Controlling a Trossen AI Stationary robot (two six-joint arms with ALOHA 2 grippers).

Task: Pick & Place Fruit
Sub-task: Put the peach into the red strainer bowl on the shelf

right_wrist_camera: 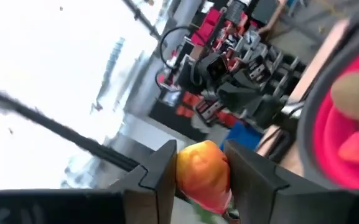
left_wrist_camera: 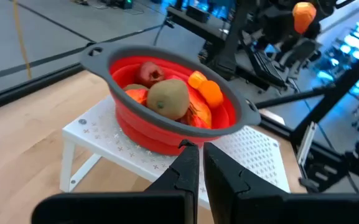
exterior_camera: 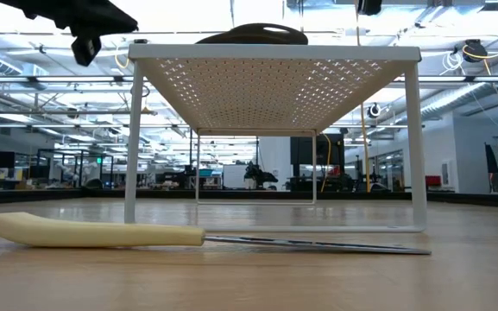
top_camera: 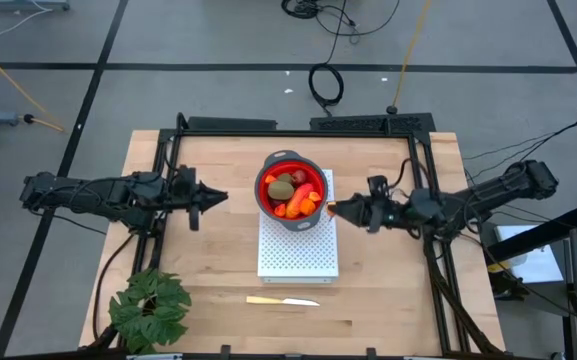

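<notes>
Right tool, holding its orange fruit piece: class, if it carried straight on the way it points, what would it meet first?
Probably the red bowl on the white rack. The right tool, shut on an orange fruit piece, points at its rim in the high view. Height is unclear, so it might pass just above.

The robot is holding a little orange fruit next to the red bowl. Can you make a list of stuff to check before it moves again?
1. Fruit held tight: ok. The right gripper has its fingers shut on the orange fruit.
2. Bowl close: ok. The red bowl is just beside the right gripper.
3. Bowl steady: ok. It sits upright on the white rack.
4. Room in the bowl: cannot tell. The brown kiwi and other pieces already fill much of it.
5. Other arm clear: ok. The left gripper waits apart from the bowl.
</notes>
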